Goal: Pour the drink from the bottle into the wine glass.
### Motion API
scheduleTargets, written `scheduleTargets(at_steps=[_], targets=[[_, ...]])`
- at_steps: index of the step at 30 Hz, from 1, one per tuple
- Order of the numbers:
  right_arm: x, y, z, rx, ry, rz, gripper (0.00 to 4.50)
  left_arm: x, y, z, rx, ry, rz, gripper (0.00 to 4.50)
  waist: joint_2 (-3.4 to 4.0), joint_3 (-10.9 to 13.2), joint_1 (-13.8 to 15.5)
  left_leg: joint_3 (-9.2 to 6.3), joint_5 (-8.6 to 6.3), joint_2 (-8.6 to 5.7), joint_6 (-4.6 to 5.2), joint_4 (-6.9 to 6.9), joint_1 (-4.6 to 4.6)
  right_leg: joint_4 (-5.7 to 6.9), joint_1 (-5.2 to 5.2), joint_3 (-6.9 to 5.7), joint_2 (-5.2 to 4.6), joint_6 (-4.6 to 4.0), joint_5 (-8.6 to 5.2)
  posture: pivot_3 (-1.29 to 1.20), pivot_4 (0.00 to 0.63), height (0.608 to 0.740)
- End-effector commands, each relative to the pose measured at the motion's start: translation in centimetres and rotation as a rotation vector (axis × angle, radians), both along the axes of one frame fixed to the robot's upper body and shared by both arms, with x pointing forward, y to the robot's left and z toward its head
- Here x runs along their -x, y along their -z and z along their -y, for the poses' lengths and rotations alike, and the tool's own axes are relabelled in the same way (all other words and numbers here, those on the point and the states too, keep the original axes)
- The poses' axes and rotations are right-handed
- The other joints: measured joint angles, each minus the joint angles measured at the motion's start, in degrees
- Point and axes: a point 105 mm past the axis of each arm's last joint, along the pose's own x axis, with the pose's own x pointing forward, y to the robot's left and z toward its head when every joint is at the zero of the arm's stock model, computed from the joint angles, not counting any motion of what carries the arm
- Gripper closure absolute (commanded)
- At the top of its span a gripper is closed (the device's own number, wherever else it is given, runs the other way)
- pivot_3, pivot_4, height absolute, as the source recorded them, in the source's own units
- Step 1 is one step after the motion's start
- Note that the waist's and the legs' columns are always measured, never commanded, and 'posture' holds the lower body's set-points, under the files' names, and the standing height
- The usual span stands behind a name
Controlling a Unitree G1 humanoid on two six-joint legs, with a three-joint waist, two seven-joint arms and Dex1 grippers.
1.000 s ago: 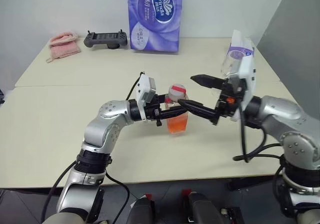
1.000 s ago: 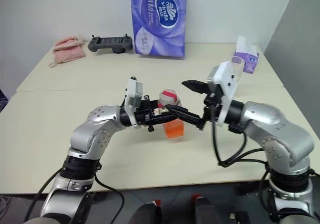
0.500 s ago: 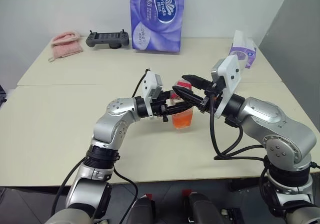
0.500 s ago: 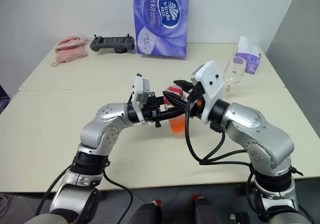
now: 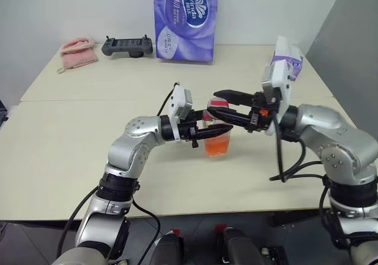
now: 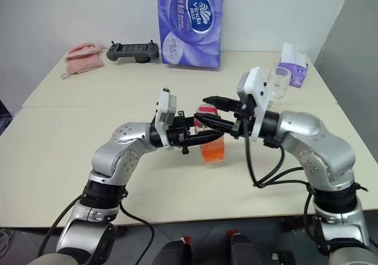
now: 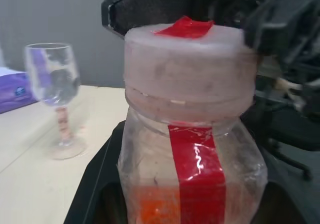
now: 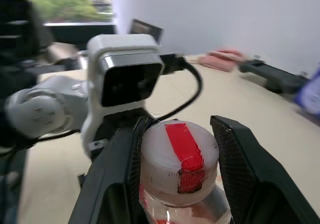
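The left gripper [image 5: 217, 130] is reaching in level from the left and is clamped on the body of the bottle [image 5: 216, 136], holding it upright over the middle of the table [image 5: 71, 153], a little toward the front edge. The orange-red drink [image 5: 216, 147] is sitting in the lower part of the bottle, and the white cap [image 8: 178, 160] with its red band is still on.

The right gripper [image 5: 220, 106] is coming in level from the right at cap height. In the right wrist view its two black fingers [image 8: 239, 176] are standing either side of the cap, partly closed around it; the one on the camera-housing side looks to be touching the cap, while a narrow gap shows at the other, so I cannot tell whether the cap is gripped yet.

The bottle's long axis is running straight up, so the cap is lying directly between the right fingers, with the left gripper just below them. Unscrewing looks like the step in hand, and the right arm is the one placed for it.

The wine glass [image 6: 276, 83] is standing empty near the right back corner of the table, beside a purple tissue box [image 6: 293, 65], well apart from the bottle and beyond the right arm. No pouring has begun.
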Motion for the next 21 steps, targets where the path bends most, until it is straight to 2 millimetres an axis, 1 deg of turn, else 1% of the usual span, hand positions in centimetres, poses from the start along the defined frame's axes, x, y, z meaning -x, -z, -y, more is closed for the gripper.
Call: scheduleTargets(at_steps=[1, 2, 4, 5, 7, 8, 10, 12, 14, 17, 21], targets=[[-1.4, -0.1, 0.5, 0.053, -0.059, 0.014, 2.37, 1.9, -2.6, 0.7, 0.038, 0.120, 0.091, 2.56, 0.00, 0.0, -0.1, 0.00, 0.00, 0.03, 0.00, 0.00, 0.05, -0.02, 0.06, -0.01, 0.03, 0.00, 0.00, 0.00, 0.150, 0.740], [-1.7, -0.3, 0.7, 0.047, -0.060, 0.007, 1.96, 1.9, -2.6, 0.7, 0.036, 0.120, 0.092, 2.56, 0.01, 0.0, -0.1, -0.01, 0.00, 0.04, 0.00, 0.00, 0.06, -0.02, 0.06, 0.00, 0.04, 0.00, 0.00, 0.00, 0.150, 0.740], [-1.9, -0.6, 1.4, 0.032, -0.061, -0.032, 1.33, 1.7, -2.7, 0.6, 0.035, 0.111, 0.093, 2.56, 0.01, 0.0, -0.1, -0.05, 0.00, 0.06, 0.00, 0.00, 0.03, -0.01, 0.05, -0.04, 0.05, -0.02, -0.01, 0.00, 0.150, 0.740], [-1.8, -0.6, 1.7, 0.030, -0.054, -0.036, 0.89, 1.6, -2.7, 0.5, 0.034, 0.101, 0.093, 2.56, 0.01, 0.0, 0.0, -0.05, 0.00, 0.07, 0.00, 0.00, 0.03, -0.02, 0.05, -0.04, 0.05, -0.03, -0.01, 0.00, 0.150, 0.740], [-1.6, -0.8, 3.1, 0.011, 0.029, -0.037, 0.17, 0.6, -2.3, 0.1, 0.030, 0.044, 0.087, 2.56, 0.01, 0.0, 0.4, -0.08, 0.00, 0.06, -0.01, 0.00, -0.02, -0.03, 0.05, -0.07, 0.00, -0.03, -0.01, 0.00, 0.150, 0.740], [-1.4, -0.8, 3.5, 0.002, 0.065, -0.035, 0.06, 0.3, -2.1, 0.0, 0.026, 0.021, 0.087, 2.56, 0.01, 0.0, 0.6, -0.11, 0.00, 0.05, -0.01, 0.02, -0.03, -0.04, 0.06, -0.09, -0.10, -0.03, -0.01, 0.00, 0.150, 0.740], [-0.4, -0.6, 3.7, -0.001, 0.095, -0.035, 0.06, -0.4, -1.9, -0.2, 0.035, -0.017, 0.079, 2.56, 0.01, 0.0, 1.0, -0.10, 0.00, 0.01, -0.01, 0.03, -0.03, -0.03, 0.07, -0.08, -0.26, -0.03, -0.01, 0.00, 0.150, 0.740], [0.7, -0.2, 3.3, -0.009, 0.132, -0.025, 0.06, -0.9, -1.9, -0.3, 0.047, -0.046, 0.073, 2.56, 0.02, 0.0, 1.1, -0.09, 0.00, 0.00, -0.01, 0.04, -0.01, -0.02, 0.08, -0.07, -0.29, -0.03, -0.01, 0.00, 0.150, 0.740], [1.4, -0.1, 2.5, -0.025, 0.169, -0.005, 0.06, -1.1, -1.9, -0.4, 0.051, -0.055, 0.072, 2.56, 0.03, 0.0, 1.0, -0.10, 0.00, 0.03, -0.01, 0.03, 0.00, 0.02, 0.07, -0.07, -0.26, -0.03, -0.02, 0.00, 0.150, 0.740], [1.3, -0.5, 0.9, -0.084, 0.260, 0.010, 0.06, -1.3, -1.7, -0.4, 0.048, -0.059, 0.070, 2.56, 0.06, 0.0, 0.5, -0.09, 0.01, 0.11, -0.01, 0.02, 0.02, 0.04, 0.06, -0.05, -0.16, -0.04, -0.03, 0.00, 0.150, 0.740], [0.3, -0.7, -0.5, -0.154, 0.372, 0.002, 0.06, -1.5, -1.5, -0.1, 0.043, -0.064, 0.077, 2.56, 0.07, 0.0, 0.2, -0.10, 0.02, 0.08, -0.03, 0.02, 0.02, 0.05, 0.06, -0.06, -0.14, -0.08, -0.05, 0.00, 0.150, 0.740]])
